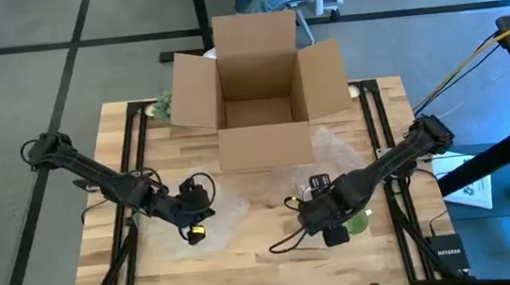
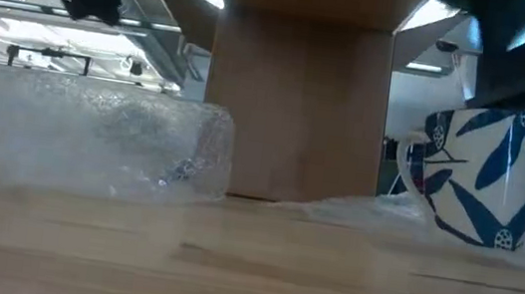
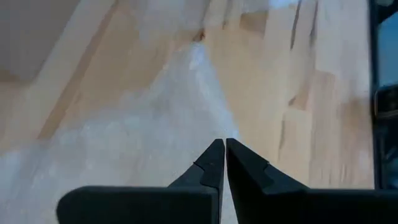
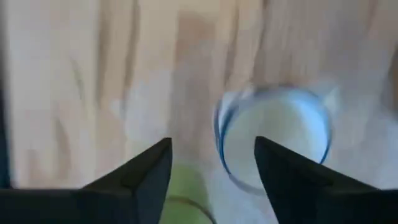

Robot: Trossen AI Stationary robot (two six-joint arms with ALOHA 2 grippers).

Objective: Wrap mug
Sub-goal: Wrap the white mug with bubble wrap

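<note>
High view, left hand (image 1: 195, 227) pinched on bubble wrap (image 1: 228, 205), right hand (image 1: 332, 220) spread above mug (image 4: 273, 140)

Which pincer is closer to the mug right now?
Right. The right pincer hangs open just above the mug, beside its rim. The left pincer is shut over the bubble wrap, across the table.

Glossy glazed mug (image 2: 485, 174) – clear bubble wrap (image 2: 83, 135) – matt wooden table (image 1: 247, 243)

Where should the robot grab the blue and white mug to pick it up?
Probably by the rim, from above. The mug stands upright, its mouth open under the right end effector. Its handle sticks out sideways, so one finger inside and one outside the wall looks easiest.
</note>
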